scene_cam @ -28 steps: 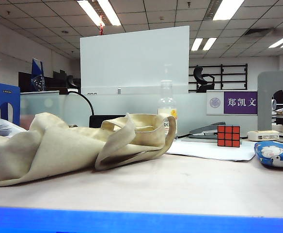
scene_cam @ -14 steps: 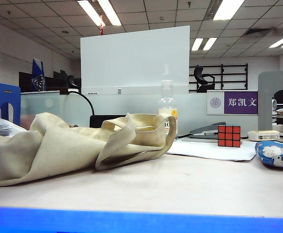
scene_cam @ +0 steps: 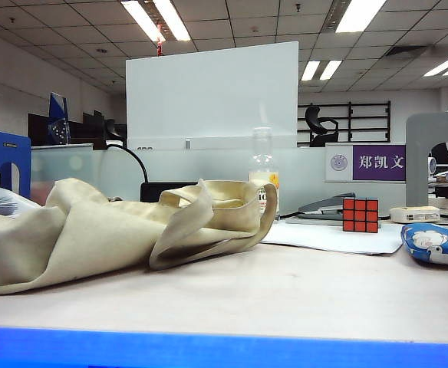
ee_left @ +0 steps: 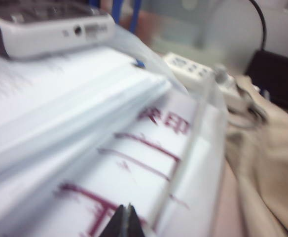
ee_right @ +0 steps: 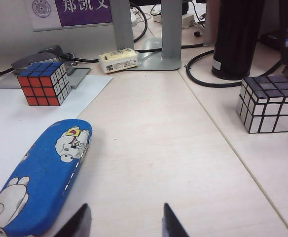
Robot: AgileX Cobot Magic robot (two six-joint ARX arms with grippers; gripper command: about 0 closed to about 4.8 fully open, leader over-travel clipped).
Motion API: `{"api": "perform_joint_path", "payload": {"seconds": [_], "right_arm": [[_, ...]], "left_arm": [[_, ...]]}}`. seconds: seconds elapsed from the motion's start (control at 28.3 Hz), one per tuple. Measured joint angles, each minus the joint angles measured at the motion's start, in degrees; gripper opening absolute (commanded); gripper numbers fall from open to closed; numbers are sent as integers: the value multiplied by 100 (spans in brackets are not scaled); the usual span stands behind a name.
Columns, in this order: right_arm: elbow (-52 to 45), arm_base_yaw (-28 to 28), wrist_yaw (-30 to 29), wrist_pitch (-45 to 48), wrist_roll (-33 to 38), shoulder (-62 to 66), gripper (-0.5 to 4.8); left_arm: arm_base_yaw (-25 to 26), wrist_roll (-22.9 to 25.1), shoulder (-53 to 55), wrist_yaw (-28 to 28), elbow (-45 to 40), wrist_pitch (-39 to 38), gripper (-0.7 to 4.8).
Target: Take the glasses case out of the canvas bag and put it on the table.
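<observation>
While the left gripper (ee_left: pixel 126 222) is pinched empty over papers by the canvas bag (scene_cam: pixel 93 230), the released right gripper (ee_right: pixel 126 222) hovers just beside the glasses case (ee_right: pixel 40 177), lying lengthwise alongside it on the worktop (ee_right: pixel 159 148).

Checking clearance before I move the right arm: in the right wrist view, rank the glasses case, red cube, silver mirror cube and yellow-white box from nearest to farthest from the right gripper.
From the open right gripper:
1. Glasses case, lying on the table right beside one finger.
2. Silver mirror cube, out to the other side.
3. Red cube, beyond the case on the white paper.
4. Yellow-white box, farthest, by the grey stand.
</observation>
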Motion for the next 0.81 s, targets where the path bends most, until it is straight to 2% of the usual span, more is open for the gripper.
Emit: {"api": "perform_joint_path", "payload": {"seconds": [0.25, 0.46, 0.6, 0.81], "right_arm": [[0, 2, 0, -17, 4, 0, 188], [0, 2, 0, -26, 4, 0, 188], [0, 2, 0, -26, 4, 0, 188], [0, 2, 0, -26, 4, 0, 188]], "left_arm": [[-1062, -94, -872, 212, -404, 170, -5], [-1023, -492, -1718, 310, -402, 514, -5], [-1025, -468, -2214, 330, -400, 509, -5], [-1023, -815, -2688, -103, -404, -181, -5]]}}
